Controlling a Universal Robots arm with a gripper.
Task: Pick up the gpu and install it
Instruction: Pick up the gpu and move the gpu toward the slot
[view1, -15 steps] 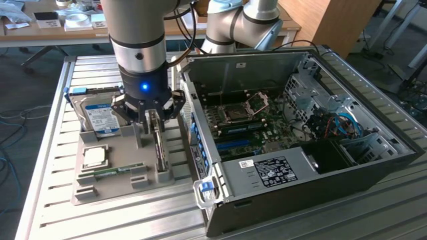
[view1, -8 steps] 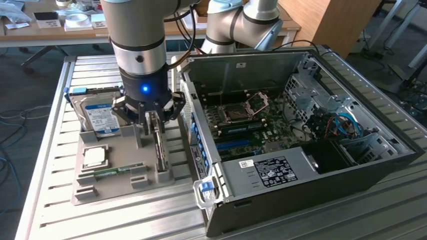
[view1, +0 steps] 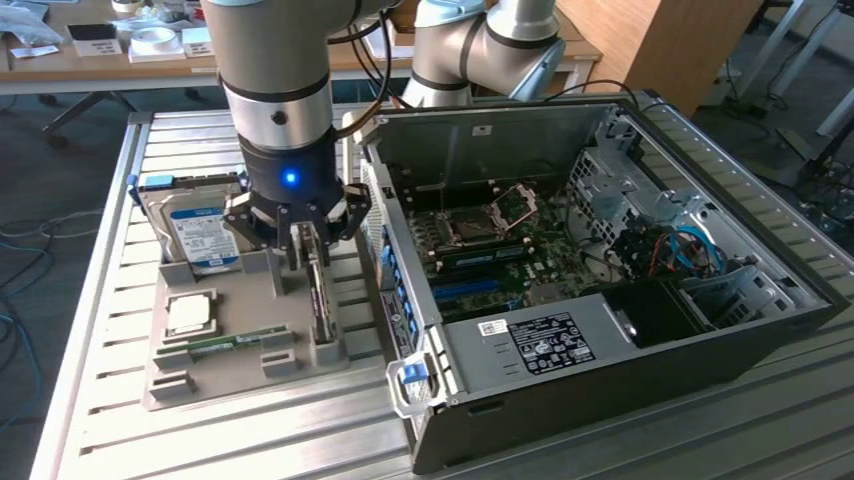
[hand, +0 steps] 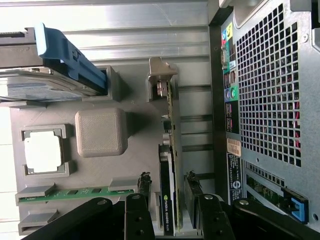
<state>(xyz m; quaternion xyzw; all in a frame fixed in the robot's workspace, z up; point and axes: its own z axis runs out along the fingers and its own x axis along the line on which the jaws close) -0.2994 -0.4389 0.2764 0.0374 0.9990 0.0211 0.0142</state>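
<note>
Two fingers (hand: 144, 186), gpu (hand: 167, 200) upright between them

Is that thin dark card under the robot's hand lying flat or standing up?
Standing on edge: the thin dark circuit card sits upright in a slot of the grey plastic tray.

The gpu (hand: 169, 200) edge-on, its fan face hidden; hard drive (hand: 40, 87) partly out of frame.
</note>
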